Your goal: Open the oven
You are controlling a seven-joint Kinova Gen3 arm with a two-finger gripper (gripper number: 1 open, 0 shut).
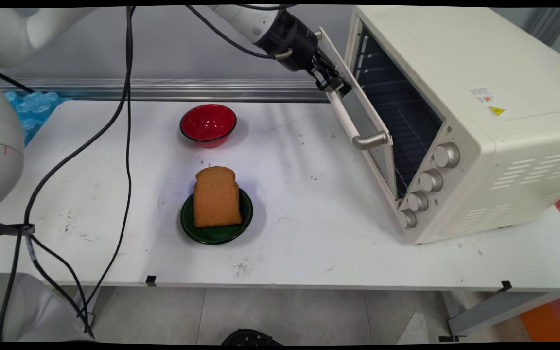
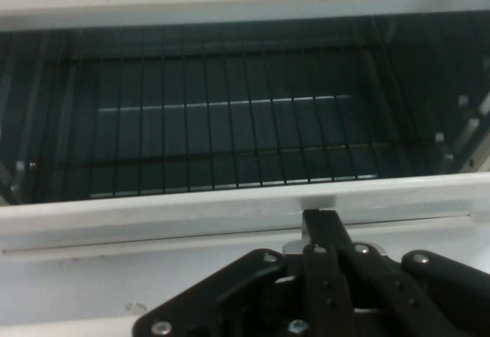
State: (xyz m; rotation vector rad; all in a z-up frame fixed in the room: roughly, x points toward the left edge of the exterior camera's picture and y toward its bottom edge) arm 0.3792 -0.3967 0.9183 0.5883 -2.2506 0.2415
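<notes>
From my remote seat the toaster oven point(image 1: 464, 121) dominates, sitting at the right of the surface point(image 1: 309, 233) with its door point(image 1: 358, 109) hanging partly open. My tool point(image 1: 332, 80) sits against the door's top edge, at its far end. In the hand view the fingers point(image 2: 325, 233) look pressed together, their tip resting on the door's pale rim point(image 2: 230, 207), with nothing pinched between them.

My worry, as a judgement: contact is only at one end of that rim, so the tip could slide off, or the door could swing unevenly. A hard shove might also shift the whole oven on the surface.

The rack point(image 2: 214, 122) inside shows through the opening, but I cannot see the hinge or how far the door can drop. The handle point(image 1: 360, 129) is right by the tool.

Nearer me, a slice of bread point(image 1: 216, 197) lies on a green plate point(image 1: 212, 234), overhanging its far rim. A red bowl point(image 1: 208, 124) stands behind it; I cannot tell whether it holds anything.
</notes>
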